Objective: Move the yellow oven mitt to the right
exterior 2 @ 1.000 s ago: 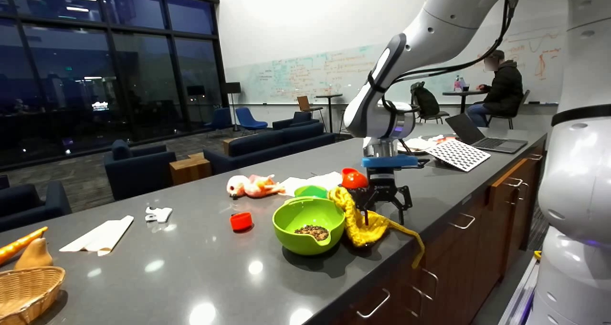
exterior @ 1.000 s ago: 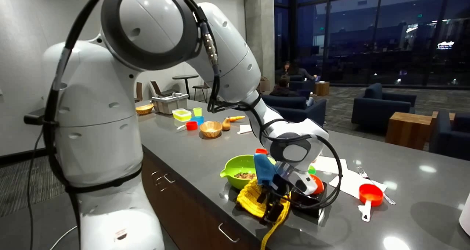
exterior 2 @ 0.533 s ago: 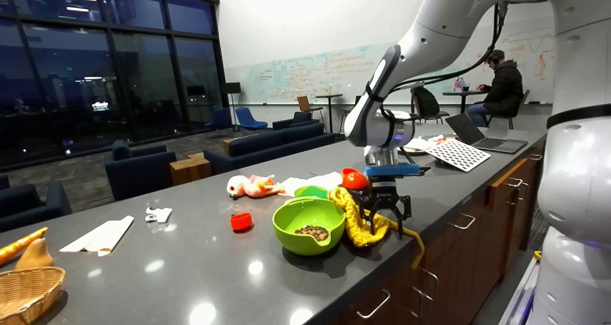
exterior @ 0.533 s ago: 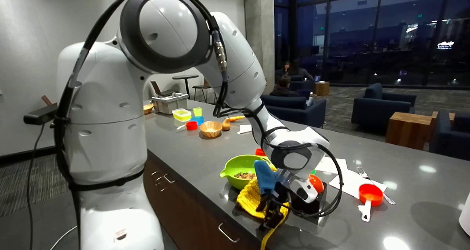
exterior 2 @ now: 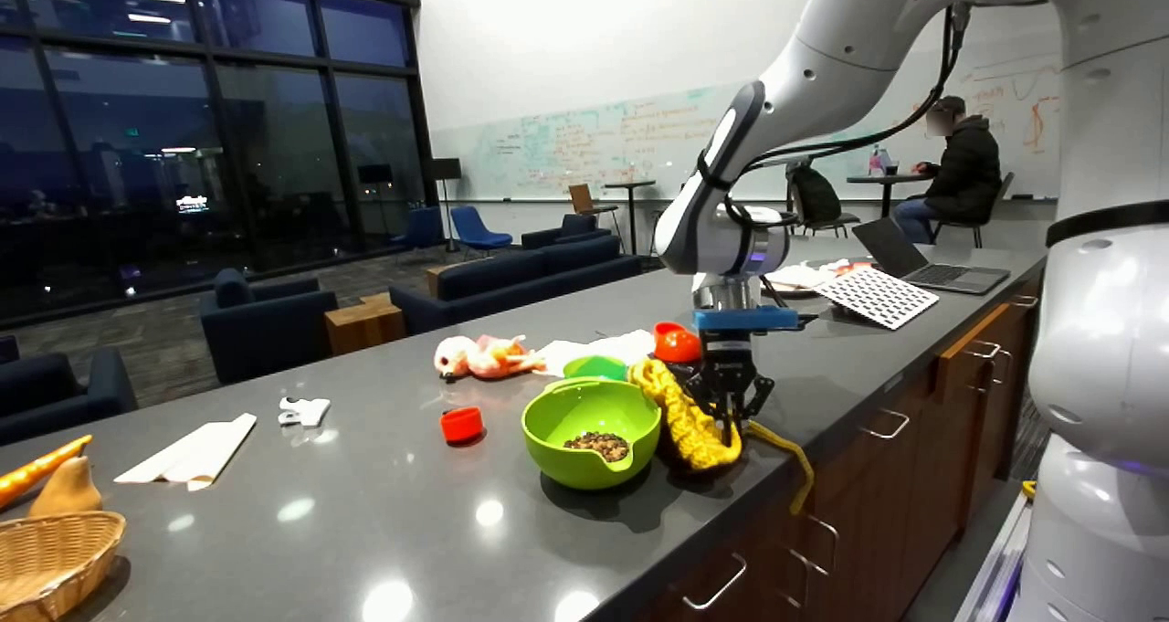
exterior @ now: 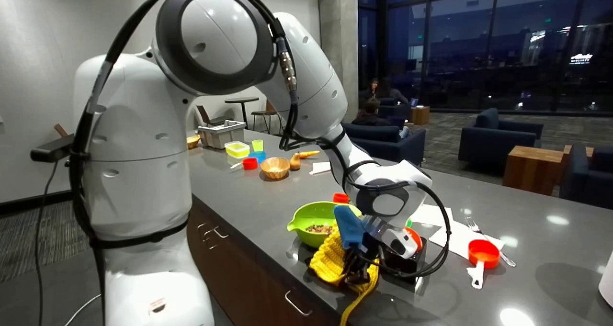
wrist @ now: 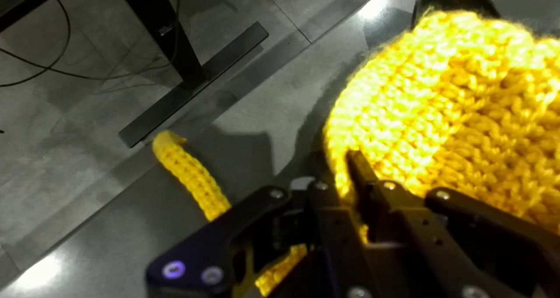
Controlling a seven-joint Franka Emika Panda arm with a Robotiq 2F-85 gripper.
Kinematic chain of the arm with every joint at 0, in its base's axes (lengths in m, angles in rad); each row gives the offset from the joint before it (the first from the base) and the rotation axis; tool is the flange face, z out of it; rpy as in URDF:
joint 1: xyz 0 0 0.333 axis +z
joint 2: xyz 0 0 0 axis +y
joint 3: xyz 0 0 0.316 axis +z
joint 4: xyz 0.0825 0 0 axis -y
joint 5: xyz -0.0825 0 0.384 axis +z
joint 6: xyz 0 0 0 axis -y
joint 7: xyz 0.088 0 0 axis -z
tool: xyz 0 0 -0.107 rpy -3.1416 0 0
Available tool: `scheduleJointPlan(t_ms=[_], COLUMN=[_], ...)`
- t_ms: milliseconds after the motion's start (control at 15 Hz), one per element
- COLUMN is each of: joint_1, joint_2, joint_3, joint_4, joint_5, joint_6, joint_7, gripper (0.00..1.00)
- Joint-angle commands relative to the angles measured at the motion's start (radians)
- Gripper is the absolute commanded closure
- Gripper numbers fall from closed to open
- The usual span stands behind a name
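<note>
in an exterior view, the yellow oven mitt point(exterior: 325, 261) lies on the counter point(exterior: 249, 196), its strap point(exterior: 358, 300) trailing away. in an exterior view, it sits close by the green bowl point(exterior 2: 568, 465), touching or not i can't tell, with the gripper point(exterior 2: 730, 430) narrow on the side away from the bowl. in the wrist view, the fingers point(wrist: 360, 167) hold the mitt's rim point(wrist: 339, 164) pinched between them. the bite looks shallow, so best firm it, lift straight up, then carry right slowly.
</note>
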Motion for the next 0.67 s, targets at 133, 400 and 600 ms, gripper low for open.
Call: scheduleJointPlan(t_ms=[133, 400, 600], joint_1=[-0.005, -0.010, -0.016], joint_2=[-0.119, -0.242, -0.312], joint_3=[-0.017, -0.018, -0.005], joint_4=[-0.026, 0.003, 0.053], joint_5=[-0.090, -0.244, -0.301], joint_6=[-0.020, -0.129, -0.237], joint_7=[0.031, 0.093, 0.107], gripper=[0.99, 0.99, 0.99])
